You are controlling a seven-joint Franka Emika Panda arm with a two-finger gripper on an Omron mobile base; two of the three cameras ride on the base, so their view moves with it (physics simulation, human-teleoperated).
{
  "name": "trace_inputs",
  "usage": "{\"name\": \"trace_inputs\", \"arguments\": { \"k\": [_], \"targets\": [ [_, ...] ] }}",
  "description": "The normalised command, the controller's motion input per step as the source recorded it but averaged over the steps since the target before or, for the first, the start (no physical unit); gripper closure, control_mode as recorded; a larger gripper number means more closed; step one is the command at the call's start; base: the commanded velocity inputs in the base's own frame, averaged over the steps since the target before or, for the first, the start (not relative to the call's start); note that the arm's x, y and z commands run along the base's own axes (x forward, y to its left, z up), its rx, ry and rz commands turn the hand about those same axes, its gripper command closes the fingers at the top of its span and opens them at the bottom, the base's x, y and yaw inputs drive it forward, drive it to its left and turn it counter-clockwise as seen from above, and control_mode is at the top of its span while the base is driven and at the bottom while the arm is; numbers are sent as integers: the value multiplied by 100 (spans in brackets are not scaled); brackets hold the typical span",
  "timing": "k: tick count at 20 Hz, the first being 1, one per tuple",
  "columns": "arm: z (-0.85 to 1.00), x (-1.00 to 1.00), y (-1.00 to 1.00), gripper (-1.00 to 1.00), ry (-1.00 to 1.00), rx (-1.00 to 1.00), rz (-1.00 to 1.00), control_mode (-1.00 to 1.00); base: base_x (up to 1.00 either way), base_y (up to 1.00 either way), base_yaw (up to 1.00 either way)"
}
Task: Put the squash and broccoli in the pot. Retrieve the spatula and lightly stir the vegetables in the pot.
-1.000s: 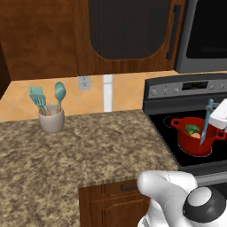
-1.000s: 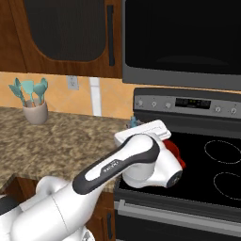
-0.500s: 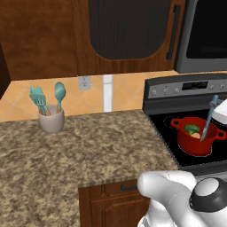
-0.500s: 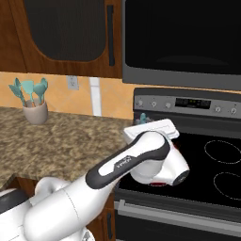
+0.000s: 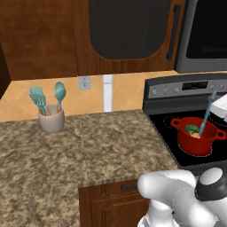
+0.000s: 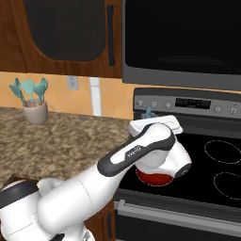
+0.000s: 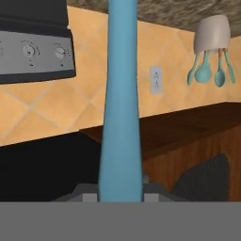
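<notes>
Spatula: light-blue straight-handled spatula (image 5: 205, 119) leans into round red pot (image 5: 197, 139), near stove's left edge.
Gripper: gripper (image 7: 120, 190) clamped on spatula handle.
Pot contents: green broccoli (image 5: 191, 129), tan squash (image 5: 195, 135).
Counter: beige utensil crock (image 5: 51, 120) near back-left edge.

Spatula (image 7: 120, 103) handle is running straight up from between the finger tips (image 7: 151, 187), clamped. Beige utensil holder (image 7: 212, 33) is sitting upright, far upper right of the claw.

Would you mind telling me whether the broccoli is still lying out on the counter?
No, the broccoli sits inside the red pot on the stove, beside the spatula that dips into it.
</notes>
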Motion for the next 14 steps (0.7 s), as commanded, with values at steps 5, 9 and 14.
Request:
{"name": "trace_inputs", "arguments": {
  "k": [5, 9, 14],
  "targets": [
    [-2, 41, -27, 100, 6, 0, -5, -100, 0, 0, 0],
    [-17, 40, -16, 100, 4, 0, -7, -100, 0, 0, 0],
    [-32, 39, -6, 100, 0, 0, -6, -100, 0, 0, 0]
  ]
}}
